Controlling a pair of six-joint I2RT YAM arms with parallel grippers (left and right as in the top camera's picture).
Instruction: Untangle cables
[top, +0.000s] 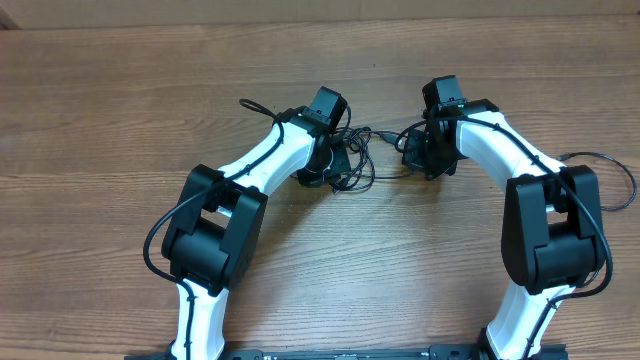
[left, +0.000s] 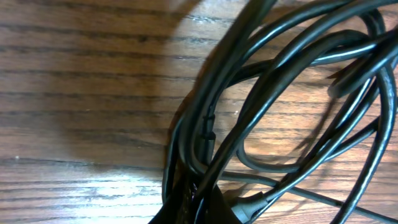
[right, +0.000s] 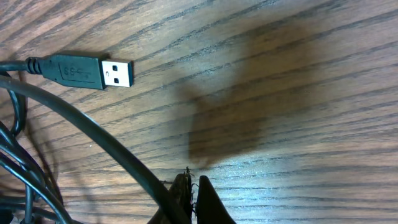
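Cables (left: 208, 124): a bundle against tightly closed left gripper (left: 196, 198), one strand against closed right gripper (right: 193, 188).

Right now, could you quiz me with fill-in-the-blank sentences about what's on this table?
The cables are all ____ in colour.
The plug lying in the right wrist view is a ____ connector.
The table is made of ____.
Missing words: black, USB, wood.
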